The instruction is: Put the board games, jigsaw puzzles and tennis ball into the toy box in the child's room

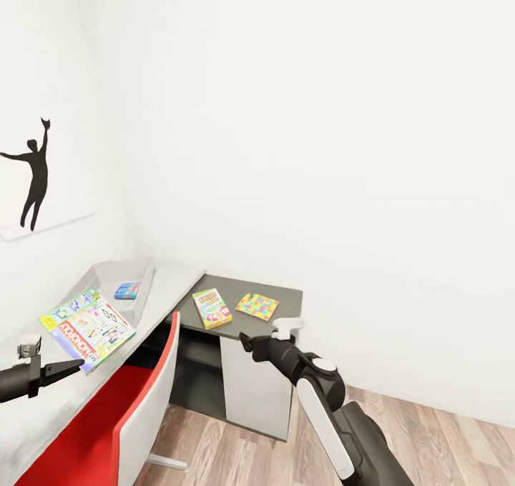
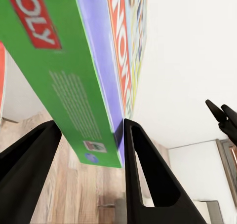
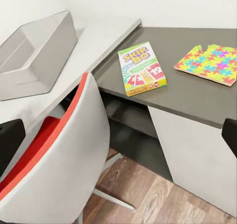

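My left gripper point(image 1: 70, 367) is shut on the green-edged Monopoly board game point(image 1: 89, 326), held tilted over the pale table point(image 1: 175, 286); the left wrist view has the board game point(image 2: 74, 81) wedged between the fingers point(image 2: 148, 184). The grey toy box point(image 1: 118, 271) stands at the table's far corner with a blue board game point(image 1: 127, 290) inside. A Skip-Bo board game point(image 1: 212, 308) and a jigsaw puzzle point(image 1: 257, 306) lie on the dark lower section. Just in front of that section hovers my right gripper point(image 1: 247, 342), open and empty. The tennis ball and the bed are out of view.
A red and white chair point(image 1: 139, 393) is tucked against the desk between my arms. White walls close the corner behind the table, with a black figure decal point(image 1: 32, 175) on the left wall. Wooden floor point(image 1: 429, 422) lies to the right.
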`<state>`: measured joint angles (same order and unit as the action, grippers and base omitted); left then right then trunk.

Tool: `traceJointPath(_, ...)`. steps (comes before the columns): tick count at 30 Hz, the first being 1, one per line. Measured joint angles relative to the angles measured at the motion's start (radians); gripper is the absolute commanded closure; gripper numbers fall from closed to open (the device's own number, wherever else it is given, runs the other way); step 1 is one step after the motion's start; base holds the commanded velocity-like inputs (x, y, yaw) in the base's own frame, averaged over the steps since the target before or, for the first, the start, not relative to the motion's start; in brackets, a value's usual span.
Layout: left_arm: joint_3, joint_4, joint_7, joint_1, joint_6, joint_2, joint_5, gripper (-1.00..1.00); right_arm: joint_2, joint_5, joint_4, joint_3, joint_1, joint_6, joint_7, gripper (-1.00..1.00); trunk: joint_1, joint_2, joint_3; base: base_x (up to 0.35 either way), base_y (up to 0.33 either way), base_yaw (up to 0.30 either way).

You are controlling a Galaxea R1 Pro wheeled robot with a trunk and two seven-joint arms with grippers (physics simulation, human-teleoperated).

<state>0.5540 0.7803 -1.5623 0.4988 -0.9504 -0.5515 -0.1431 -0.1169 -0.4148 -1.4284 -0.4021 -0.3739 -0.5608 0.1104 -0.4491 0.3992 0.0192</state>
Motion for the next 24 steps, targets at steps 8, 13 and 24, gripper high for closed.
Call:
traceJointPath(8,0.000,0.000,0.000,0.000,0.000,0.002,0.000,1.00,-0.001,0.002,0.000,-0.003,0.000,-0.004,0.018,-1.00,0.000,0.000,-0.012,0.327,-0.075,0.077)
traceJointPath(13,0.000,0.000,0.000,0.000,0.000,0.002,0.001,1.00,-0.004,0.000,-0.001,-0.003,0.000,-0.008,0.058,-1.00,0.000,0.000,-0.020,0.272,-0.146,0.056)
traceJointPath(24,0.000,0.000,0.000,0.000,-0.002,0.003,0.003,1.00,-0.015,0.000,0.002,-0.004,0.000,-0.010,0.084,-1.00,0.000,-0.001,-0.033,0.145,-0.102,0.191)
